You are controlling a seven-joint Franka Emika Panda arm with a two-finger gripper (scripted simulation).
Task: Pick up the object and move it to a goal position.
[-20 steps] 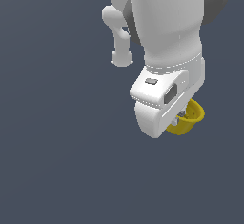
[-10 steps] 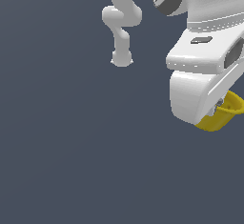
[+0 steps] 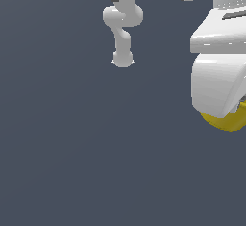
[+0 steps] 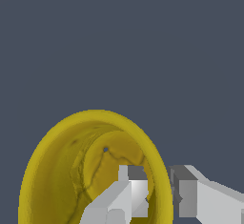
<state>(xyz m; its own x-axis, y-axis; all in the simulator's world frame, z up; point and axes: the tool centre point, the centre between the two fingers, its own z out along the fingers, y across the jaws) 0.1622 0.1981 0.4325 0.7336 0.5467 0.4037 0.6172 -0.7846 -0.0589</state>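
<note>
Exterior view: the white arm's hand housing (image 3: 218,76) fills the exterior view's right edge, w/ the arm's base (image 3: 122,59) small and well apart in the background. The fingers themselves are hidden behind the housing here, so this view can't show their spread. The yellow cup (image 3: 225,120) peeks out just under the housing as a rounded yellow bulge, cut off by the frame edge. No counter edge or contact shows under the cup; the backdrop is flat dark grey-blue all round. Cup's opening isn't visible from this side, only its curved outer wall.

Wrist view: the cup (image 4: 57,170) is seen mouth-on, its thin rim an oval ring facing the camera, so its axis runs roughly toward the lens, tilted a bit. Interior is hollow w/ nothing inside except one finger; a few dark crack-like lines and a small dark spot mark the inner bottom. The fingers (image 4: 161,192) sit narrow, pinching the cup's wall: one finger (image 4: 128,194) inside the bowl, the other (image 4: 190,197) just outside the rim, wall between them and touching both as far as can be told. Cup lies mostly to the inner finger's side, w/ the rest of its rim running off frame.
</note>
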